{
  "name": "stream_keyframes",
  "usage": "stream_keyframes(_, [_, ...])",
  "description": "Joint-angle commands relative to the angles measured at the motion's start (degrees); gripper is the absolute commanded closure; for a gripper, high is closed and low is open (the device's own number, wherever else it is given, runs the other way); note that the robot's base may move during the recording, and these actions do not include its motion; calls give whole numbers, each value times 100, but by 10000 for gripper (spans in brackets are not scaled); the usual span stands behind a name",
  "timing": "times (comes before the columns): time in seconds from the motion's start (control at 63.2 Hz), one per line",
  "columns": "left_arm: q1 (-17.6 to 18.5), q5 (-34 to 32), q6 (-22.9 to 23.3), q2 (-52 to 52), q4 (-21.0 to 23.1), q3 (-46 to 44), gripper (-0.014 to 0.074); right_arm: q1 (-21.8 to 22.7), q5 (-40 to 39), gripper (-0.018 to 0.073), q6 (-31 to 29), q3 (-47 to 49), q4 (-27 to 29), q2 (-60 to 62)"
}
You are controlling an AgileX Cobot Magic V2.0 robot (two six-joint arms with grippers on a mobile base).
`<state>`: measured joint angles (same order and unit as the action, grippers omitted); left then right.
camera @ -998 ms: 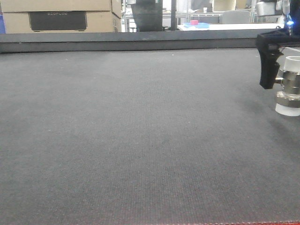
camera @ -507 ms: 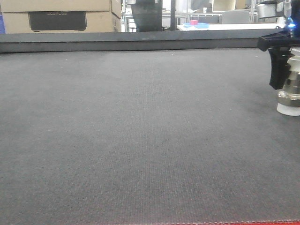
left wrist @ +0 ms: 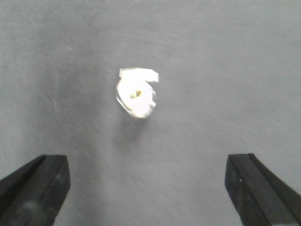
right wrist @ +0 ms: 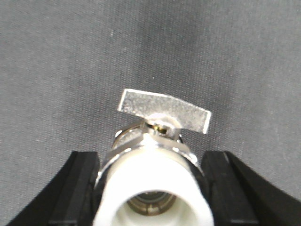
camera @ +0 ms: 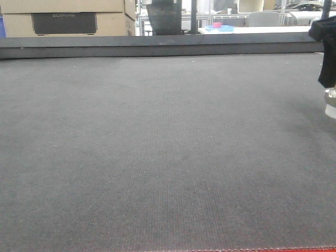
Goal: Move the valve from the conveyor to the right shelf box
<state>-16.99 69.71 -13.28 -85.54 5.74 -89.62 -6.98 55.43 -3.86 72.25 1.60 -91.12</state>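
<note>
Checking the right wrist cam first: the right end effector (right wrist: 151, 160) is closed on the valve (right wrist: 153, 186), w/ one black finger (right wrist: 77, 188) pressed to each side of the white cap (right wrist: 155, 207). The cap faces the cam, bore visible. A flat silvery handle tab (right wrist: 164, 110) sticks out beyond the cap, above the grey weave.

On the front cam the conveyor belt (camera: 157, 147) fills nearly the whole view, dark grey, w/ a thin red strip (camera: 294, 250) at its near edge. At the belt's far right side I get only a sliver of the valve (camera: 331, 102): silvery body w/ white at the bottom, cut off by the frame edge. A black part of the end effector sits just above it. I can't tell from here whether the valve touches the belt.

The left end effector (left wrist: 148, 165) is open, fingers wide apart, pointing down at the belt. Ahead of it, against the belt, is a small bright white blob (left wrist: 136, 94), too blurred to ID.

Beyond the belt's far edge there's a cardboard box (camera: 63, 18) toward the left and a blue tray (camera: 220, 28) on a white table (camera: 262, 30) toward the right.
</note>
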Motion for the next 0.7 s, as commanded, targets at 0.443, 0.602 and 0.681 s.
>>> stream_keyframes(0.443, [226,-20,-441,-2247,-59,-788,27,-8,-432,711,7,23,-32,196])
stream_keyframes(0.602, [296,-209,-431,-2634,-338,-788,27,-8,-443,711,7,23,-32,196])
stream_keyframes(0.681, [296,-231,-408,-2737,-338,-788,27,-8,-443,711,7,23,-32,196])
